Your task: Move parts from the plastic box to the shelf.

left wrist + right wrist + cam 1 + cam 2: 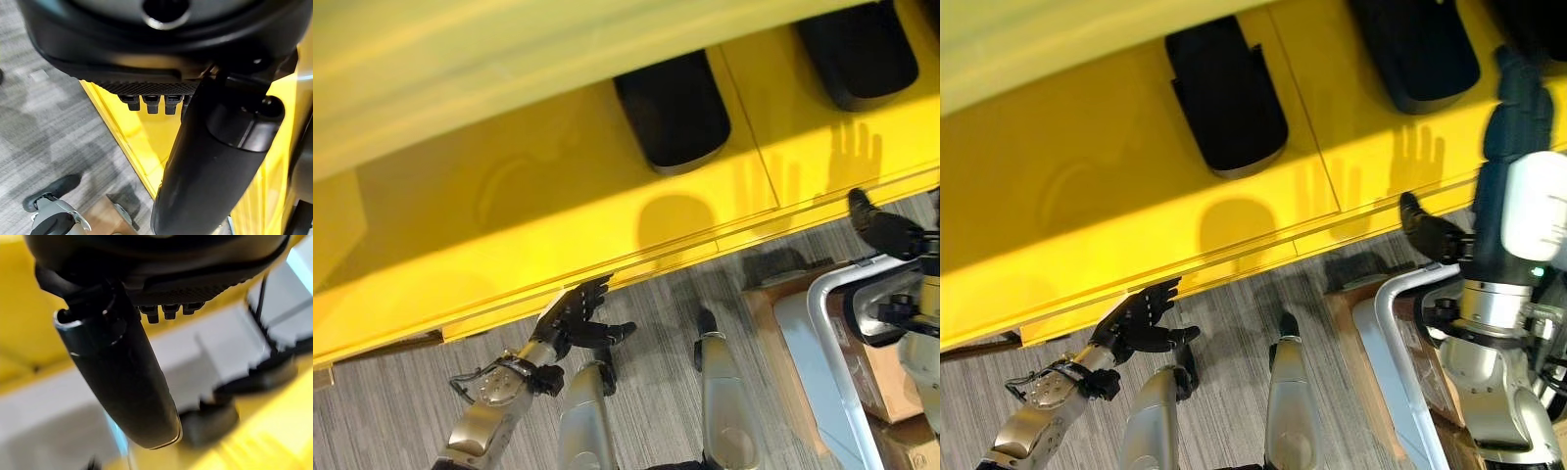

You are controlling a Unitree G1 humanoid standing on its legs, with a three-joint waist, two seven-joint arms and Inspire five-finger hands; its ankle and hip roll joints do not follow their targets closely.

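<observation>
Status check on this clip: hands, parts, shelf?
Left hand open, empty, at the yellow shelf edge. Right hand open, empty, raised at the shelf edge. At least three black parts already on the shelf. Nothing blocking.

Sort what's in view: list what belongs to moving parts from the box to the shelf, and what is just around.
Job:
yellow shelf
at least three black parts on it
white plastic box
left hand, open, empty, near the shelf edge
right hand, raised at the shelf edge

Just around:
cardboard under the box
grey carpet
</observation>
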